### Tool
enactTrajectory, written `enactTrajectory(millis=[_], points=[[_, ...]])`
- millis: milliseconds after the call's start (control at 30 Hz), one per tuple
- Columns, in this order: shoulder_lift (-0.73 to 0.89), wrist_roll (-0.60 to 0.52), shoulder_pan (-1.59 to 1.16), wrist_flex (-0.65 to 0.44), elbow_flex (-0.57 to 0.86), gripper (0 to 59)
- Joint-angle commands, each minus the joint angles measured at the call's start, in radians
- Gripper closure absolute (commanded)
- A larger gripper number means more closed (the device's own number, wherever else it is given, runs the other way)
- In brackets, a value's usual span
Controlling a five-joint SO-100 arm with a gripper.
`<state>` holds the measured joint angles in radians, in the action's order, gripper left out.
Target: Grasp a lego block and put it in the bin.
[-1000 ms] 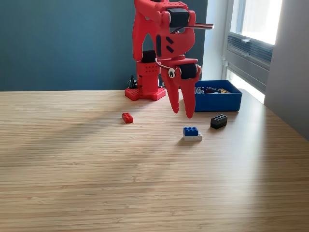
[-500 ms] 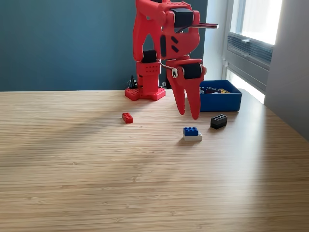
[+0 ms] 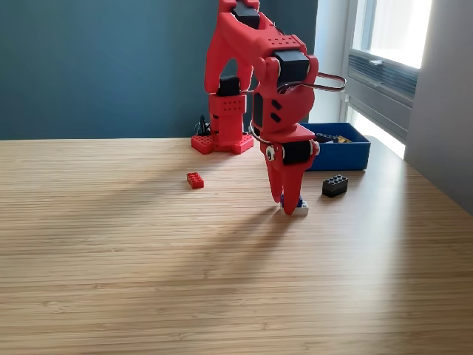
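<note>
Two fingers [image 3: 284, 194] hide most of blue-and-white lego block [image 3: 301, 205]

bin [image 3: 347, 155] behind 3 bricks [image 3: 335, 185], hand [image 3: 286, 201] at the middle brick [image 3: 301, 205]

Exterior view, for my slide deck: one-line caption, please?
Red gripper lowered onto the blue-and-white brick, red brick and black brick nearby.

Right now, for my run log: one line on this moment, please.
phase: grasping | gripper: at blue-and-white lego stack | jaws: unclear | bin: behind
</note>
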<state>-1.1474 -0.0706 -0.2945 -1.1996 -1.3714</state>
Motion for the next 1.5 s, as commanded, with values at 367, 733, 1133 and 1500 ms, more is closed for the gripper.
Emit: enactTrajectory(millis=[367,733,1133,1500], points=[[-0.035,-0.077,-0.003,-0.115,0.14,58.6],[-0.11,-0.155,-0.114,-0.351,0.23,58.6],[-0.479,-0.202,-0.474,-0.357,-0.006,58.6],[-0.528,-0.304,-0.801,-0.356,-0.071,58.6]])
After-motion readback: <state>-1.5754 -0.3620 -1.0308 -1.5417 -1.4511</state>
